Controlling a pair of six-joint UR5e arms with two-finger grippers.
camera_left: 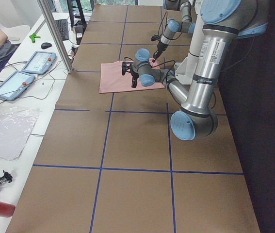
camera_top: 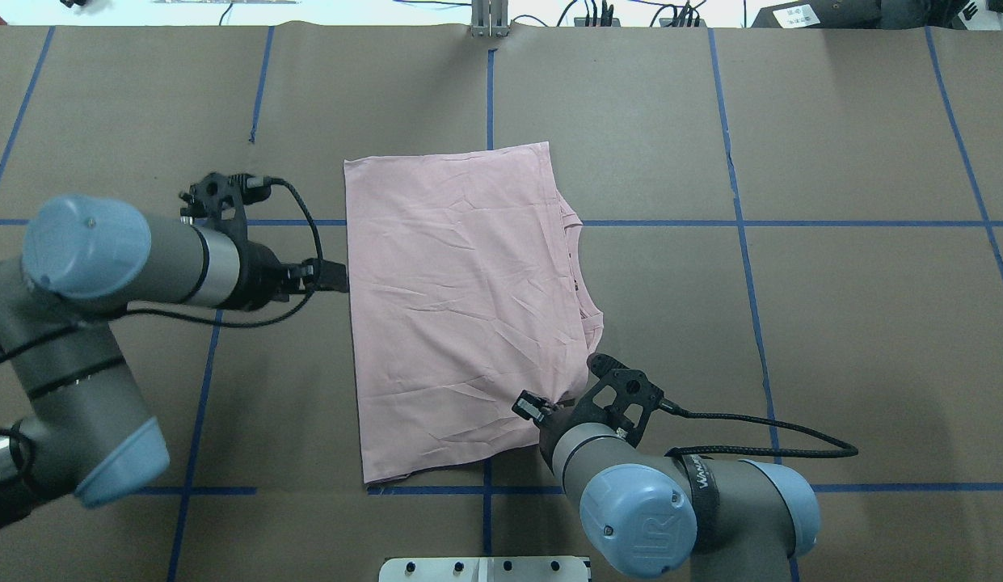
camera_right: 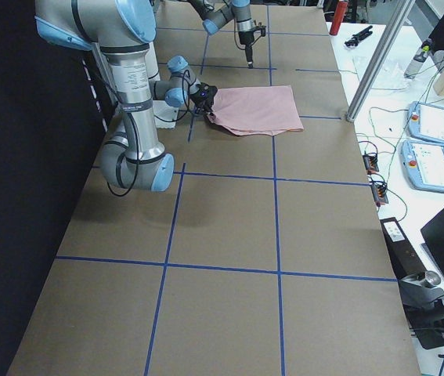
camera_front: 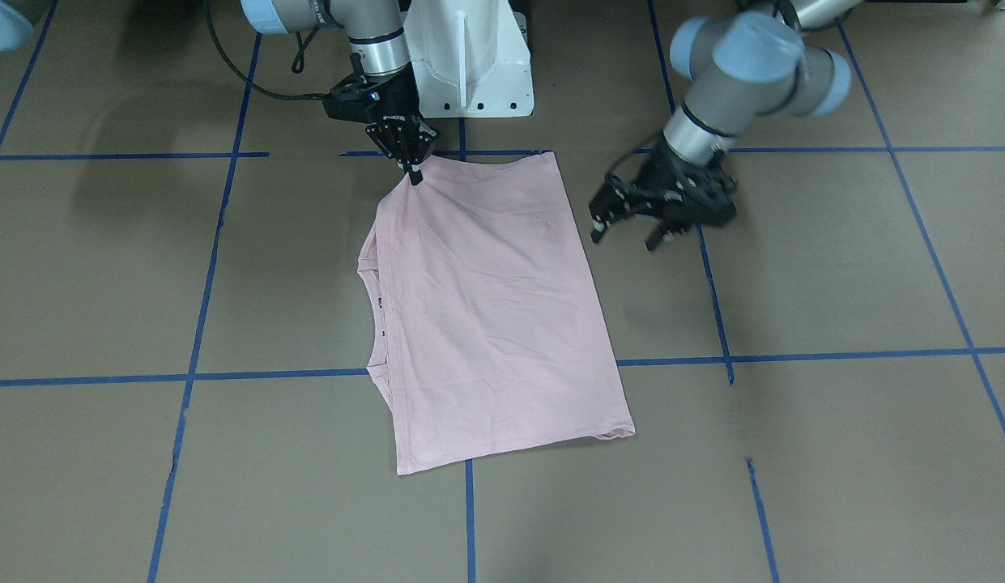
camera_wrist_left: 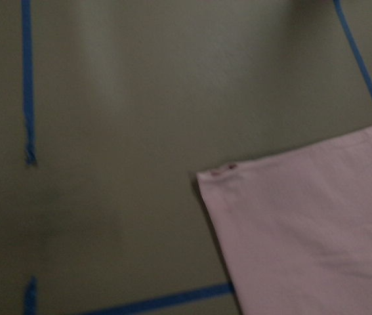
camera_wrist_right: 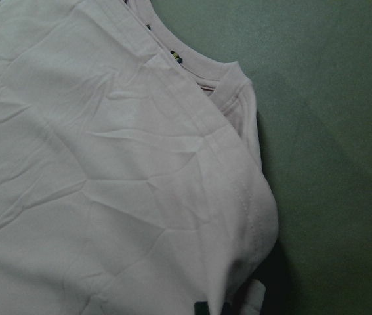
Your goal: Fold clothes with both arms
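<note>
the light pink t-shirt [camera_top: 461, 307] lies folded into a wrinkled, plain rectangle at the middle of the brown table [camera_top: 832, 323], with its collar and layered edges at 3 o'clock in the overhead view. the right gripper [camera_front: 415, 172] pinches its 5 o'clock corner. the left gripper [camera_front: 628, 231], jaws spread, hangs just beside its 9 o'clock edge.

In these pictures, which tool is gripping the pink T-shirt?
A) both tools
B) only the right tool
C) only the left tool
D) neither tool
B: the right tool is closed on one corner of the T-shirt and lifts it a little, while the left tool is open beside the cloth with nothing between its fingers.
</note>
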